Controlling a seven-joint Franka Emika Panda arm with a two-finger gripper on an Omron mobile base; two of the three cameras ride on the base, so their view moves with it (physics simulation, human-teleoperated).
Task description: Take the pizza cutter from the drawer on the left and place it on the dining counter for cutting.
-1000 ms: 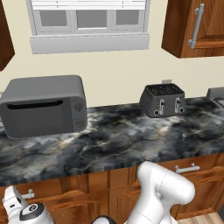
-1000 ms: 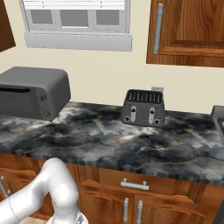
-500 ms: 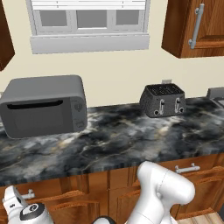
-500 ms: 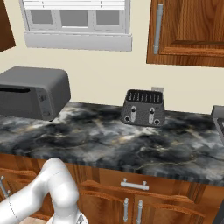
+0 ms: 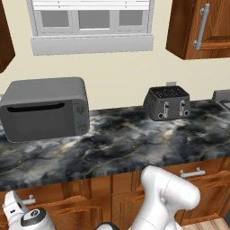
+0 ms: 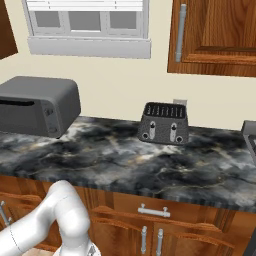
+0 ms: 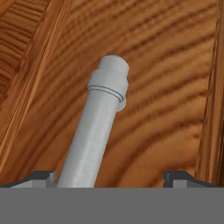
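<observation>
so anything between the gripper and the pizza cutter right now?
Yes: the drawer front. In the hand view the open gripper sits right at the silver bar handle, which runs up between the fingertips against closed wood. No drawer interior shows, so the cutter is out of sight. The drawer has to be pulled out first.

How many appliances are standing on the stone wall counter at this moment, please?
2: the grey microwave at the left end and the dark toaster further right, both against the wall. Others may lie beyond the frame.
</observation>
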